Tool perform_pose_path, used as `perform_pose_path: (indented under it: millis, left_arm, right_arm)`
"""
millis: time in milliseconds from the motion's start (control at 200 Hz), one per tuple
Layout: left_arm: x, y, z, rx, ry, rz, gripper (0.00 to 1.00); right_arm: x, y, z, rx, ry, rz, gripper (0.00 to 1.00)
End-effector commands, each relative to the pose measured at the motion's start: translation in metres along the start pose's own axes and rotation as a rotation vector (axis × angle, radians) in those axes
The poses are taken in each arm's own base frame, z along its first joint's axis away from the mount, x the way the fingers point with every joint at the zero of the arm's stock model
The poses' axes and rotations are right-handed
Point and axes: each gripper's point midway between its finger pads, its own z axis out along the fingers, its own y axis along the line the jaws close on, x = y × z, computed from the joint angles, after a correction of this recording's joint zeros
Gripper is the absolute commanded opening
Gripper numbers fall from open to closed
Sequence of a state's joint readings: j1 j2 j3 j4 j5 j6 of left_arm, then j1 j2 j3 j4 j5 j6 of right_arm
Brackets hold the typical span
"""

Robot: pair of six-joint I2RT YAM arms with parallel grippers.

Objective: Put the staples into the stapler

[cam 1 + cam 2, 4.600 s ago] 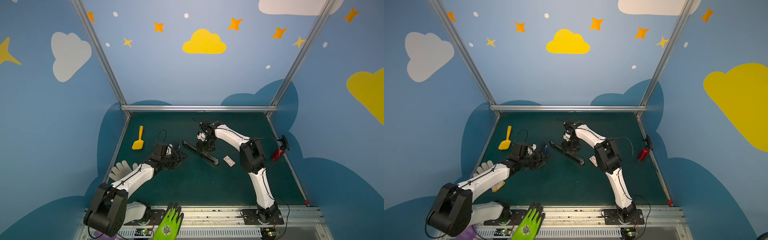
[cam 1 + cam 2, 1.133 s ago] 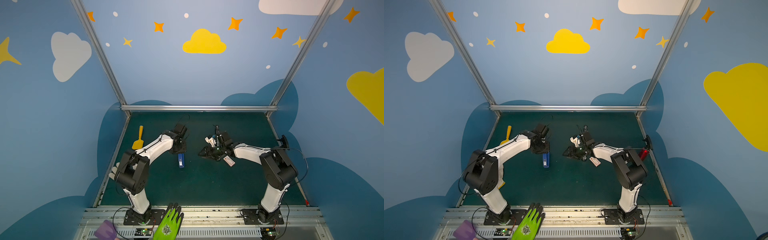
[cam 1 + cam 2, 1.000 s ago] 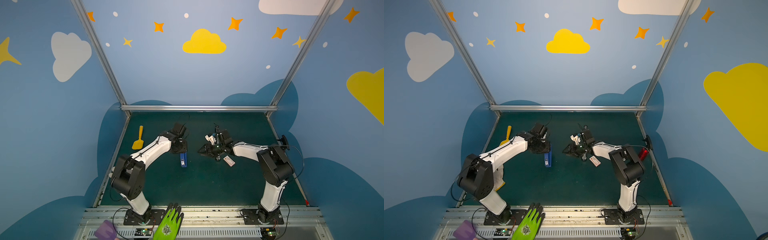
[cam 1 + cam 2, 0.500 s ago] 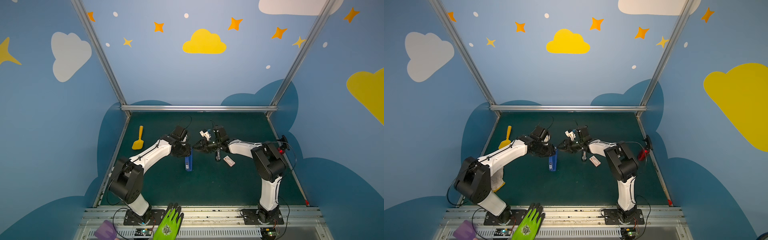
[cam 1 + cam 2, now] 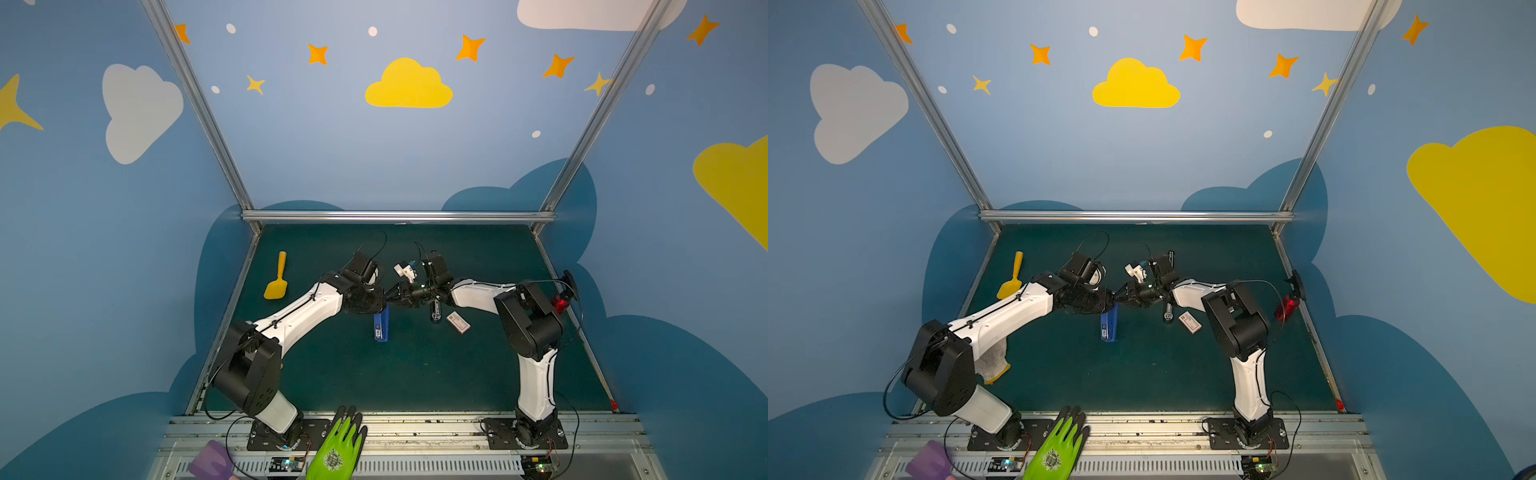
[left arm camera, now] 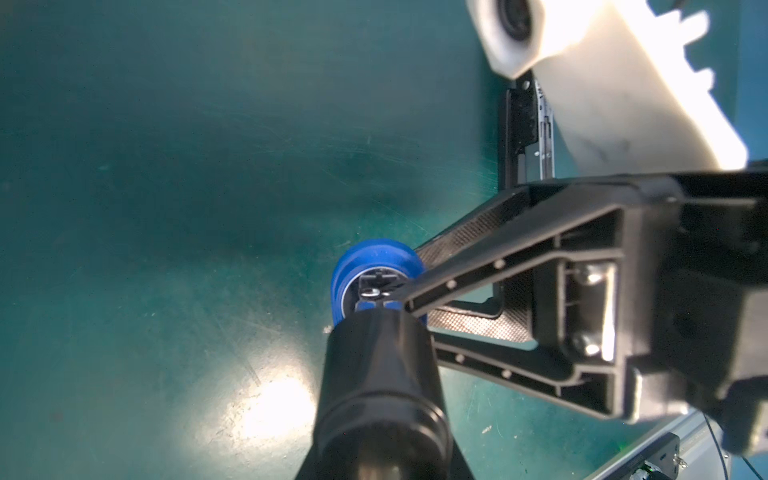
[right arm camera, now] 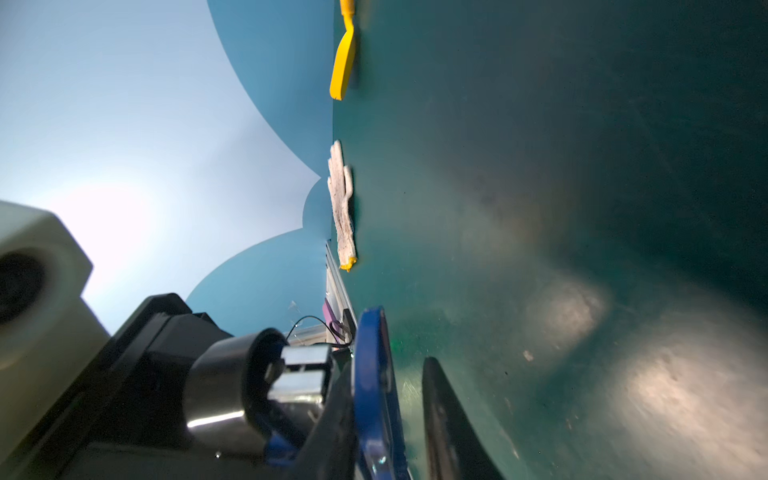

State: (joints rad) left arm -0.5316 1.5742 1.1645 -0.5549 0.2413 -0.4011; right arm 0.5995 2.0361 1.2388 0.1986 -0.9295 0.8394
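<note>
— Holding the stapler (image 5: pixel 381 326) up off the tabletop (image 5: pixel 415 374) like that: why?

— Access, I'd judge. The left gripper (image 5: pixel 380 306) is clamped on its upper end, so the blue body hangs almost straight down. Whether the lower end touches the tabletop I can't tell. Held this way, the top end faces the other arm.

— And the right gripper (image 5: pixel 393 296)?

— It reaches across the middle and meets the left one right at that top end. In the left wrist view its fingers (image 6: pixel 498 257) lie on either side of the blue end. In the right wrist view a sliver of tabletop shows between one finger and the blue. So they are drawn narrow, but whether they actually pinch the stapler I cannot tell.

— What would it want there?

— Probably the catch or cover that opens the magazine: one arm steadies, the other works the small part. That's only my reading.

— Where are the staples?

— No loose strip shows. The box (image 5: pixel 458 323), white with a red label, lies flat on the tabletop to the right of the stapler. It is apart from both grippers and just beside a black bar (image 5: pixel 435 309). That puts it on the right arm's side, handy for later.

— So loading hasn't begun?

— By the look of it, no; opening the stapler comes first.
</note>
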Motion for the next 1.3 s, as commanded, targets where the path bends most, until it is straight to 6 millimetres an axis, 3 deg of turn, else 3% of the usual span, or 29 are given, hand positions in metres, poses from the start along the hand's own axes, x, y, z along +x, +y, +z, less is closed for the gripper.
perform_pose_path:
  millis: [0, 65, 461, 711, 1031, 1297]
  left_arm:
    - [-0.016, -0.017, -0.017, 0.063, -0.085, 0.022, 0.04]
    - [-0.015, -0.016, -0.019, 0.057, -0.091, 0.02, 0.04]
    - [0.001, 0.008, -0.052, -0.006, -0.187, -0.02, 0.04]
    - [0.023, 0.02, -0.06, -0.004, -0.198, -0.066, 0.04]
    - [0.07, 0.053, -0.042, -0.037, -0.16, -0.18, 0.04]
    - [0.101, 0.076, -0.019, -0.092, -0.142, -0.228, 0.04]
  right_arm:
    - [-0.004, 0.0, 0.006, -0.012, 0.011, 0.0, 0.1]
    - [-0.009, -0.001, 0.005, -0.014, 0.006, 0.004, 0.0]
    - [-0.068, -0.022, -0.034, 0.022, -0.152, 0.073, 0.0]
    - [-0.097, -0.031, -0.051, 0.004, -0.241, 0.119, 0.0]
    - [-0.121, -0.038, -0.061, -0.028, -0.299, 0.15, 0.0]
    - [-0.127, -0.041, -0.057, -0.045, -0.297, 0.16, 0.0]
